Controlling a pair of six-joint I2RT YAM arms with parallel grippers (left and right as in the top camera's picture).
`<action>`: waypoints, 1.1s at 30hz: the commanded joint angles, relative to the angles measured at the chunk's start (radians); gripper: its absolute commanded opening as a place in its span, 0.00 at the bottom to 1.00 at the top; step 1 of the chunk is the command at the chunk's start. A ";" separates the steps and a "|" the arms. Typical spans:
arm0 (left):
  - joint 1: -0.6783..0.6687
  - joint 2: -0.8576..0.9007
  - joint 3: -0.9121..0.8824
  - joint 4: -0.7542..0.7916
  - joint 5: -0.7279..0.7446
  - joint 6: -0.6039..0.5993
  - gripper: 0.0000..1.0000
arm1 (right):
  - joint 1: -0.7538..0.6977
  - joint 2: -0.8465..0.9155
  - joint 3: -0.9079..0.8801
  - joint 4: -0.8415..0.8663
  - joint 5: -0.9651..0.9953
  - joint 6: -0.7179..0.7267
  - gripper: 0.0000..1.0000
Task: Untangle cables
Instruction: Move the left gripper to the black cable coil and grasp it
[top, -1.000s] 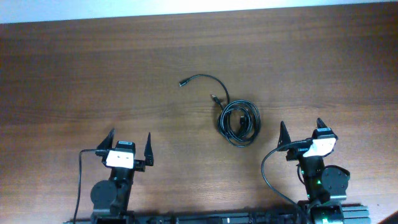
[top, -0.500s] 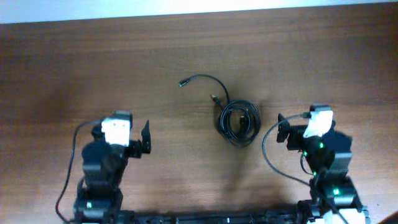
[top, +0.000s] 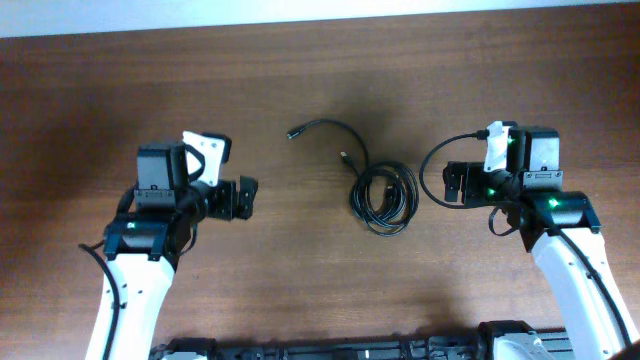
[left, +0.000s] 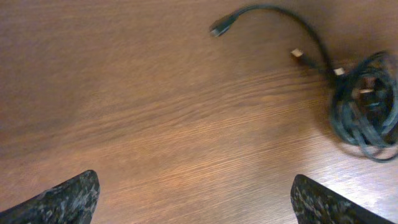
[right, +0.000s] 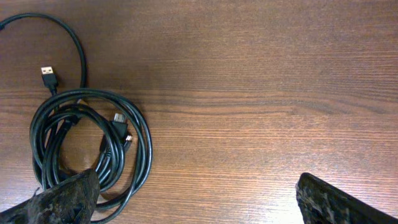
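Note:
The cables (top: 358, 200) are thin black cords coiled in a loose tangle at the table's middle. One tail curves up and left to a plug (top: 297, 131). My left gripper (top: 240, 198) is open and empty, well left of the coil. My right gripper (top: 455, 185) is open and empty, just right of the coil. In the left wrist view the coil (left: 348, 118) lies at the far right, beyond the open fingers (left: 196, 205). In the right wrist view the coil (right: 143, 143) lies by the left finger of the open gripper (right: 202, 202), with a USB plug (right: 48, 76) above it.
The brown wooden table (top: 320, 80) ends at a pale wall strip along the far edge. A thicker black robot cable (top: 432, 170) loops off the right arm close to the coil.
Both arms have lifted from their parked places at the front edge and reached forward and inward toward the coil. The cables have not moved.

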 joint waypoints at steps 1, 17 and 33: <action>0.000 0.020 0.027 0.140 0.071 -0.111 0.99 | -0.003 0.002 0.028 0.005 -0.035 0.008 0.98; -0.441 0.727 0.392 0.361 -0.019 0.008 0.91 | -0.003 0.003 0.028 -0.004 -0.077 0.007 0.99; -0.558 0.867 0.407 0.391 0.117 -0.024 0.07 | -0.003 0.003 0.028 -0.009 -0.078 0.007 1.00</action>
